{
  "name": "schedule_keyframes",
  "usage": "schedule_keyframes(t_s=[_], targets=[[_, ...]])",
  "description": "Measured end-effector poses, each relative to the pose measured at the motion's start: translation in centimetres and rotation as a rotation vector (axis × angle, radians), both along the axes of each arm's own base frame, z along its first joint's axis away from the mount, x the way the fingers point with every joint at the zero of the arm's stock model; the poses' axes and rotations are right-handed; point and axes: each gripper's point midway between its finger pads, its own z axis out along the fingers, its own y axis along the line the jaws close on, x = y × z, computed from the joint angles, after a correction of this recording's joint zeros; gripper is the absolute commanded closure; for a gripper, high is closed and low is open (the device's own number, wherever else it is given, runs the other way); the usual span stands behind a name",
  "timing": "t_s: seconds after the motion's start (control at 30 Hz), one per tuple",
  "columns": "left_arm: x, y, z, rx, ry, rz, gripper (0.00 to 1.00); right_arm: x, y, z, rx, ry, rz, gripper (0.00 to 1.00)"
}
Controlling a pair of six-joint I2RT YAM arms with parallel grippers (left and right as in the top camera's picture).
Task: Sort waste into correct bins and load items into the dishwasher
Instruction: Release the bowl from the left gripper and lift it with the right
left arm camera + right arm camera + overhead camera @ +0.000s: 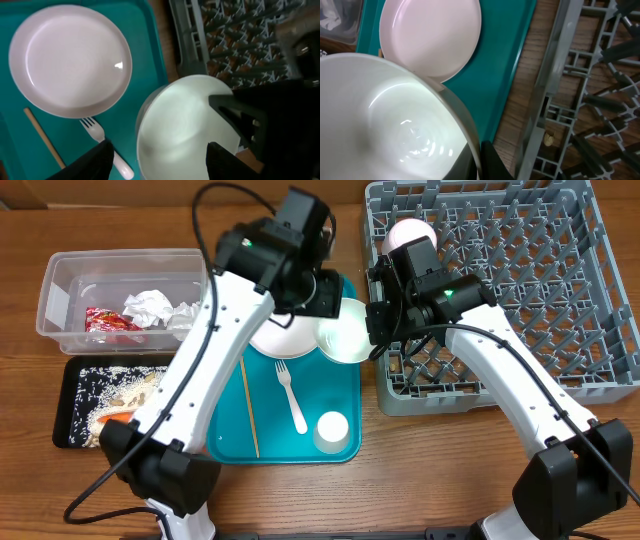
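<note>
Loading the white bowl (345,332): my right gripper (476,162) is pinching its rim, between the teal tray (330,385) and the dish rack (480,395); my left gripper (160,160) is gaping empty. Next it's needing slotting rightward between pegs.

Even, bright light fell from above. A small glare spot sat on the plate (118,65), and a broad sheen washed out the inside of the bowl (405,130). The rack (235,45) was blurred in the left wrist view. Overhead, the arms (215,330) cast soft shadows on the tray (335,385).
</note>
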Motion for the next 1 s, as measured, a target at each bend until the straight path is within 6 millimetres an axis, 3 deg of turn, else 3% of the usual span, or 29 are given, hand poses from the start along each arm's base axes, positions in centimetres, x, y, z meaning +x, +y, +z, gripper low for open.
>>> schedule_keyframes(t_s=[0.03,0.07,0.1,0.23,0.4,0.53,0.67,0.77,1.0], targets=[[0.3,0.4,0.6,-0.002,-0.013,0.009,0.37,0.0,0.0,0.0,-0.001,-0.003,0.002,0.96],[0.7,1.0,1.1,0.000,-0.027,0.024,0.27,0.1,0.0,0.0,-0.002,-0.008,0.007,0.96],[1.1,1.7,1.6,0.009,-0.042,0.037,0.00,0.2,-0.2,0.0,-0.007,-0.010,0.003,0.96],[2.9,5.5,2.3,0.068,-0.086,0.133,0.00,1.6,-2.0,0.0,-0.058,-0.052,-0.047,0.96],[3.9,8.9,2.1,0.120,-0.094,0.215,0.00,6.1,-6.4,1.2,-0.145,-0.208,-0.193,0.96],[4.0,9.3,2.1,0.131,-0.097,0.224,0.00,9.0,-11.2,2.7,-0.280,-0.338,-0.343,0.96],[4.0,9.3,2.1,0.135,-0.099,0.226,0.00,11.3,-15.4,5.4,-0.453,-0.498,-0.464,0.96],[4.0,9.4,2.1,0.136,-0.100,0.227,0.00,12.6,-17.4,7.8,-0.579,-0.612,-0.486,0.96],[4.0,9.4,2.2,0.136,-0.100,0.227,0.00,14.1,-19.9,12.0,-0.836,-0.759,-0.414,0.96]])
